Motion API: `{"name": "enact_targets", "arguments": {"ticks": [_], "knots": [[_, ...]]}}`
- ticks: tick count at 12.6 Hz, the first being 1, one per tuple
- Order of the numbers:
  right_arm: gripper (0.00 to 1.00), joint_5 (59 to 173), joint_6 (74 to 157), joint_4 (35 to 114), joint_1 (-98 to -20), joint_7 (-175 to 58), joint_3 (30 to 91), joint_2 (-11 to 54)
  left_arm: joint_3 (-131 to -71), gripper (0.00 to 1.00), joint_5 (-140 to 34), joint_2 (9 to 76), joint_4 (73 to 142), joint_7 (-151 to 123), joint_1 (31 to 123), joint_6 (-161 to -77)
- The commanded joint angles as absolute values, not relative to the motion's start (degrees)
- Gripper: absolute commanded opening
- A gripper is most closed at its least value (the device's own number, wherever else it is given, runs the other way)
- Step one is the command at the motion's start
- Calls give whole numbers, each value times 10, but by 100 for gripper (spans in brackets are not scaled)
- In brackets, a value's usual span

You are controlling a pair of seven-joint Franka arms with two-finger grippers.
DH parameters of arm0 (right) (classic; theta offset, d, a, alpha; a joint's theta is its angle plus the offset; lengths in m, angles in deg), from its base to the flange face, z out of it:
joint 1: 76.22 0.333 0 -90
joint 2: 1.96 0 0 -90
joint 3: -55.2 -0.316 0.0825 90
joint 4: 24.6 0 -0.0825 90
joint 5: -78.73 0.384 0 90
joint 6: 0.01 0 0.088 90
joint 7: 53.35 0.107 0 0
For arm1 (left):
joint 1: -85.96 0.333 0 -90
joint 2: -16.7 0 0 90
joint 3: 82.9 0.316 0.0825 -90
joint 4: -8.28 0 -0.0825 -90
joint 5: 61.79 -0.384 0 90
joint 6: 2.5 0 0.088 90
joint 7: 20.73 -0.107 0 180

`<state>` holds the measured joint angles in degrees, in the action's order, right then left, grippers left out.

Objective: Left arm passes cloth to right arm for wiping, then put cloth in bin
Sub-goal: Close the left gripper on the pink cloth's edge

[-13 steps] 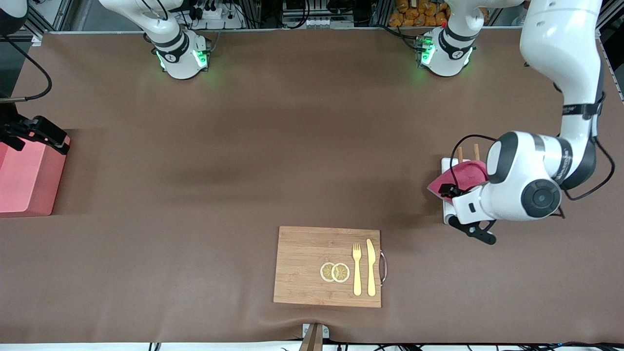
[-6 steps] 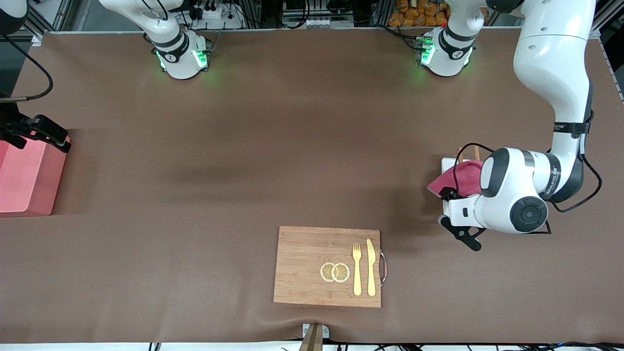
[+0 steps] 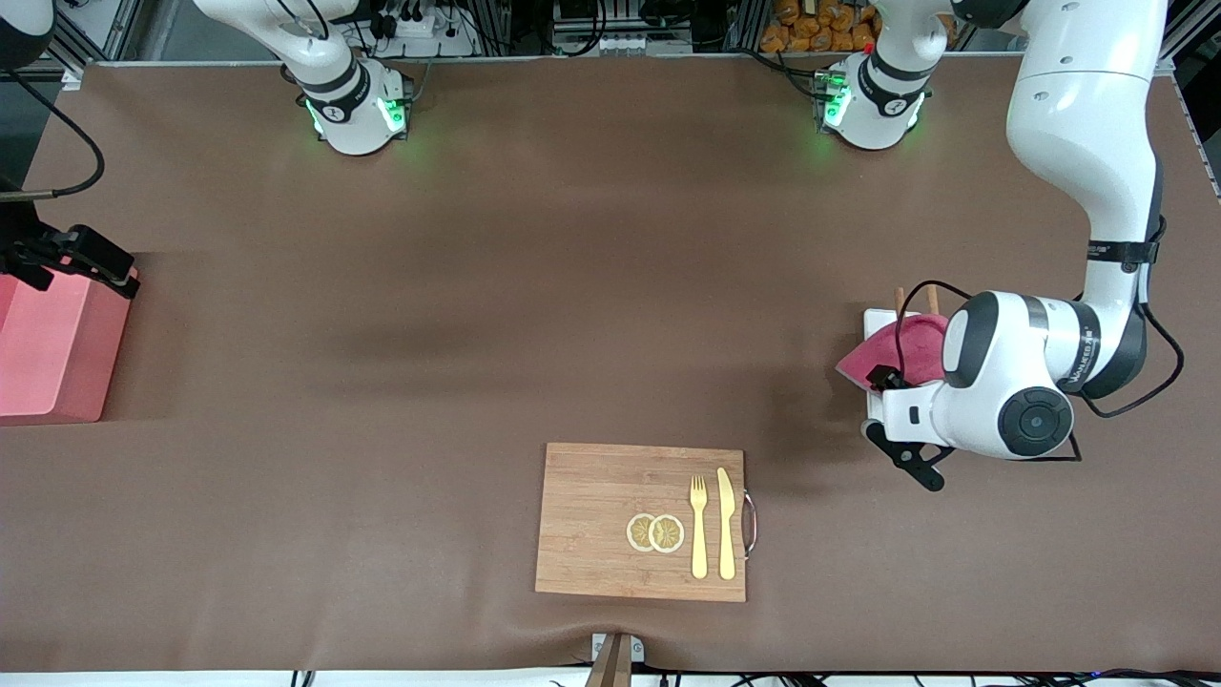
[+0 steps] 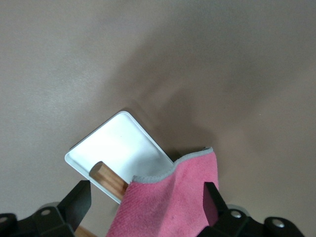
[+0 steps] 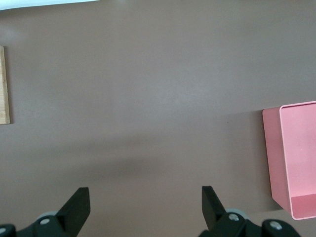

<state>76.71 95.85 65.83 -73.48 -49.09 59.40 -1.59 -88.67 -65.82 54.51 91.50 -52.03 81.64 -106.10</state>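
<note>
The magenta-pink cloth (image 3: pixel 882 355) with grey edging lies draped over the brown sticks (image 3: pixel 900 298) of a white tray (image 3: pixel 872 321) at the left arm's end of the table. My left gripper (image 3: pixel 893 420) is right over it. In the left wrist view my left gripper (image 4: pixel 145 207) is open, and the cloth (image 4: pixel 173 197) rises between its two fingers without being clamped. The salmon-pink bin (image 3: pixel 48 353) stands at the right arm's end. My right gripper (image 3: pixel 69 256) waits over the bin's edge. In the right wrist view it (image 5: pixel 145 207) is open and empty, with the bin (image 5: pixel 296 158) beside it.
A bamboo cutting board (image 3: pixel 610 515) lies near the table's front edge, nearer the front camera than the tray. It carries a yellow fork (image 3: pixel 698 525), a knife (image 3: pixel 726 520) and two lemon slices (image 3: pixel 655 532). Its edge shows in the right wrist view (image 5: pixel 4 84).
My left gripper has moved down a little, over the tray. The cloth has stayed on the tray. The right arm has barely moved.
</note>
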Motion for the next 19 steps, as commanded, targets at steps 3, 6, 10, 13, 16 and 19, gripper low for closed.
{"name": "enact_targets", "arguments": {"ticks": [3,6,10,13,16,19], "knots": [[100,762,952,647,-731,-476,594,-11,-888,78,-670,546,913,-514,818,-1029],[100,763,951,647,-731,-477,595,-11,-888,72,-671,543,913,-514,821,-1008],[100,762,941,646,-731,-471,594,-11,-887,52,-671,542,912,-514,822,-995],[100,763,940,646,-731,-471,595,-11,-886,39,-671,541,913,-514,824,-988],[100,763,940,646,-731,-471,595,-11,-882,5,-671,539,911,-512,826,-974],[100,764,940,646,-734,-473,595,-11,-882,0,-673,527,908,-510,836,-965]]}}
